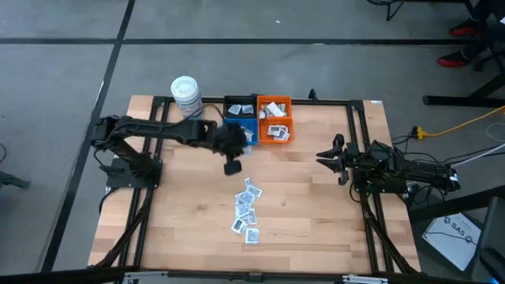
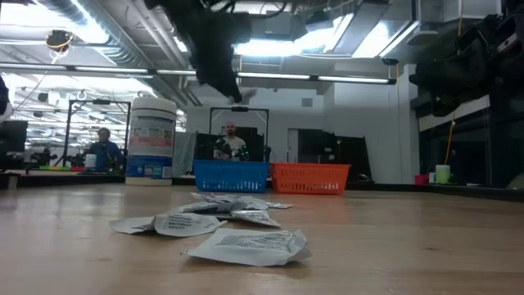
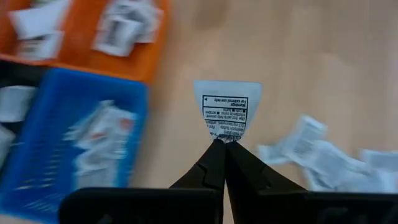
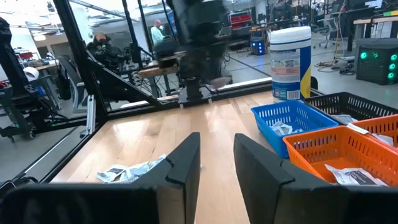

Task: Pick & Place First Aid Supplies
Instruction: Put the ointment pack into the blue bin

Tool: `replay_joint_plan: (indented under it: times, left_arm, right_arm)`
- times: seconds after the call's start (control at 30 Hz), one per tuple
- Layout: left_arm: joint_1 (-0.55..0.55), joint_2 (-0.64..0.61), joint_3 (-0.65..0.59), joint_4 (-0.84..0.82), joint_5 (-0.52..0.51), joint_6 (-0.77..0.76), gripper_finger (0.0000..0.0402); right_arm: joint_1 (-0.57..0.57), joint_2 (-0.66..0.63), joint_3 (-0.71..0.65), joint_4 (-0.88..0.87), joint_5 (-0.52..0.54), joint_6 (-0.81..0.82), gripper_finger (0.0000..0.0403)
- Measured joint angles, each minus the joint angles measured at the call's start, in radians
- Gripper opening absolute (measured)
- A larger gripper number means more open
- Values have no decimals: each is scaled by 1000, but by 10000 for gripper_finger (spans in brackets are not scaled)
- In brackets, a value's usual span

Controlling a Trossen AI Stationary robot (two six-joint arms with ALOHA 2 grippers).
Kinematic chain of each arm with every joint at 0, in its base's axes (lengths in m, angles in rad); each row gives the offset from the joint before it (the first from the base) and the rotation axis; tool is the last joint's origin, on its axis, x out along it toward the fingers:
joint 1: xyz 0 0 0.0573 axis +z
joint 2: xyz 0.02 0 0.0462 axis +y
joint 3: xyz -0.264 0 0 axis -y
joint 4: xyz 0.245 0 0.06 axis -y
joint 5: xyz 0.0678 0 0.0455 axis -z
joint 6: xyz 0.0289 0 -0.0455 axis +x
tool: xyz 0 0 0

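My left tool (image 3: 222,144) clenched one sachet (image 3: 227,111) — held above the tabletop (image 1: 316,205), beside the blue bin (image 3: 81,134). Right tool (image 4: 216,163) released — idle at the tabletop's right edge.

On the table (image 1: 316,197), the bins (image 1: 258,120) sit side by side at the middle of the far edge with the tub (image 1: 186,97) toward the far left corner, while a cluster of sachets (image 1: 246,210) lies nearer the centre and near edge.
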Motion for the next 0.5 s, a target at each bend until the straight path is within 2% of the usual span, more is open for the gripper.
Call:
replay_joint_plan:
  times: [0.2,0.5]
  left_arm:
    - [128,11,1,2,-63,79,2]
    - [287,137,37,6,0,155,2]
  right_arm:
    - [0,0,0,0,0,0,100]
    - [0,0,0,0,0,0,100]
